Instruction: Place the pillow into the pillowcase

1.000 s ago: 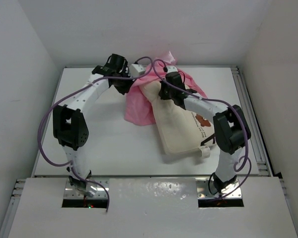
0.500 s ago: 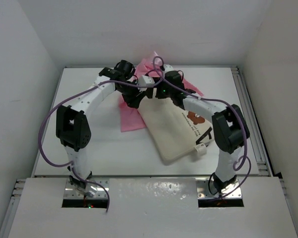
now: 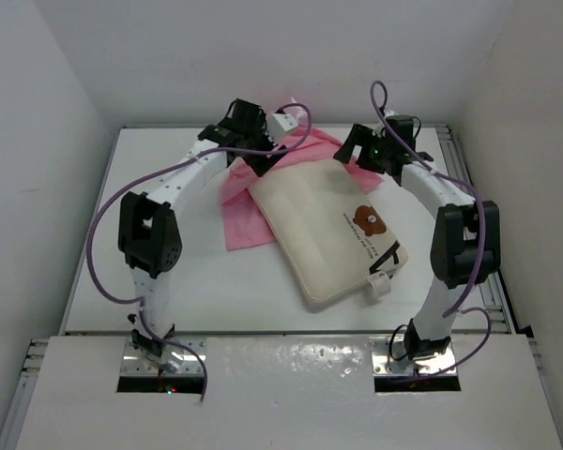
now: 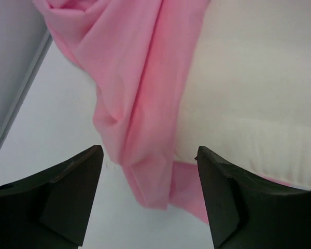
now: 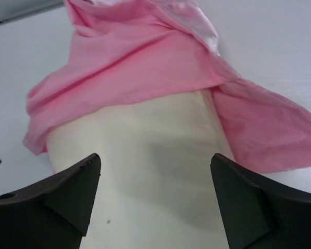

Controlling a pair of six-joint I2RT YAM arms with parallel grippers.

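The cream pillow (image 3: 324, 225), with its bear face (image 3: 366, 217) up, lies slantwise on the table. Its far end sits under a fold of the pink pillowcase (image 3: 247, 204), which spreads out to the pillow's left. My left gripper (image 3: 266, 157) hovers open over the pillowcase's left side. In the left wrist view the gripper (image 4: 150, 174) has the pink pillowcase (image 4: 140, 104) below the gap and the pillow (image 4: 259, 83) to the right. My right gripper (image 3: 350, 150) is open above the pillow's far right corner. In the right wrist view the gripper (image 5: 155, 179) looks down on the pillow (image 5: 145, 155), with the pillowcase (image 5: 135, 67) beyond.
The white table (image 3: 169, 272) has raised rails along its right edge (image 3: 464, 187) and walls close on three sides. A small white tag (image 3: 380, 284) sticks out at the pillow's near corner.
Both grippers opened and let go of the cloth. The right arm swung back and to the right. The pillow settled flat, with more of its face uncovered.
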